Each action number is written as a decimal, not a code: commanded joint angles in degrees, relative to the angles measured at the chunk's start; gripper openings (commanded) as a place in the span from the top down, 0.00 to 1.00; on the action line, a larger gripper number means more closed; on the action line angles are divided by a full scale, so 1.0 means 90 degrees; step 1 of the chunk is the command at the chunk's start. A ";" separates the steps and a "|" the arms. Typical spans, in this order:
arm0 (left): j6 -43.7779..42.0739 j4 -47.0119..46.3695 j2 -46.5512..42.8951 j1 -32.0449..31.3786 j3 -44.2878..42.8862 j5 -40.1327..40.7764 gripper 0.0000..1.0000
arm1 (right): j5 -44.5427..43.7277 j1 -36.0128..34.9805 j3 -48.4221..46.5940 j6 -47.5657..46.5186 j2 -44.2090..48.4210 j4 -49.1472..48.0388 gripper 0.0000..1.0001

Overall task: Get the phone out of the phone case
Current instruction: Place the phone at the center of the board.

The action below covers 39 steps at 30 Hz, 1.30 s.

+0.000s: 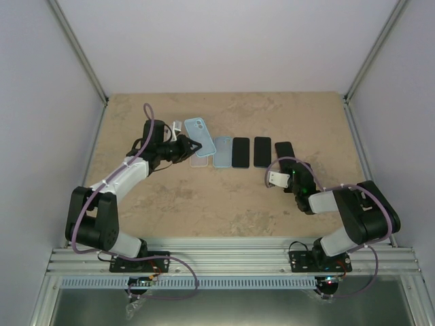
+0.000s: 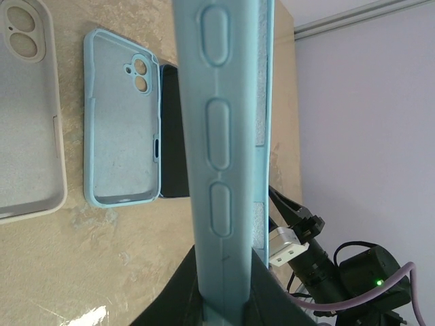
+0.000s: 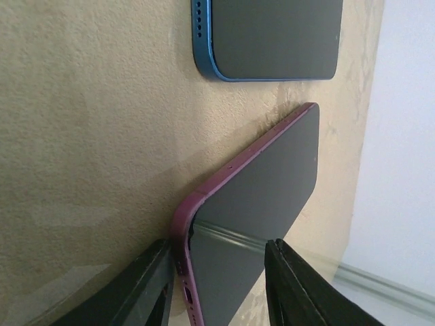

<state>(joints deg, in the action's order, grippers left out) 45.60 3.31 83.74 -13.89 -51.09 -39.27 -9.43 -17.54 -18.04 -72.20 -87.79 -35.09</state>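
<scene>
While left fingers [image 1: 191, 146] grip raised case [image 2: 221, 136], white case [image 2: 27, 129], blue case [image 2: 119, 142] lie empty.

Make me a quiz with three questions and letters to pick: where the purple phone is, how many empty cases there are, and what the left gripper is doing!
1. Where is the purple phone?
A. In a drawer
B. On the floor
C. Between the right gripper's fingers

2. How many empty cases lie on the table?
A. One
B. Two
C. Five

3. What is the left gripper doing?
A. Shut on a light blue case
B. Hanging open
C. Holding a spoon

Answers:
1 C: its near end sits between the two black fingers in the right wrist view.
2 B: a white case and a second blue case lie side by side.
3 A: it clamps the case's edge.
</scene>
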 commanded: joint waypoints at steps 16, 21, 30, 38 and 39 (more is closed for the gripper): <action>-0.0290 0.0182 -0.0019 0.0000 -0.0270 0.0104 1.00 | 0.0165 0.0020 -0.1065 0.0005 -0.0642 0.0557 0.56; -0.0432 0.0280 -0.0023 0.0006 -0.0294 0.0144 1.00 | 0.0594 0.0083 -0.1324 0.0304 -0.0282 0.1880 0.30; -0.1310 0.1095 0.0317 0.0010 -0.0892 0.0151 1.00 | 0.1738 0.0239 -0.2335 0.0872 0.0267 0.4283 0.14; -0.2493 0.2213 0.0593 0.0112 -0.1504 0.0144 1.00 | 0.2726 0.0288 -0.3111 0.1966 0.1066 0.5258 0.05; -0.2658 0.2351 0.0652 0.0158 -0.1581 0.0061 1.00 | 0.2837 0.0289 -0.3198 0.2100 0.1146 0.5341 0.03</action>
<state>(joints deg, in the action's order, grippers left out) 29.23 18.09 87.70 -13.61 -62.33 -37.21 9.80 -15.42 -43.53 -59.79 -80.66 7.27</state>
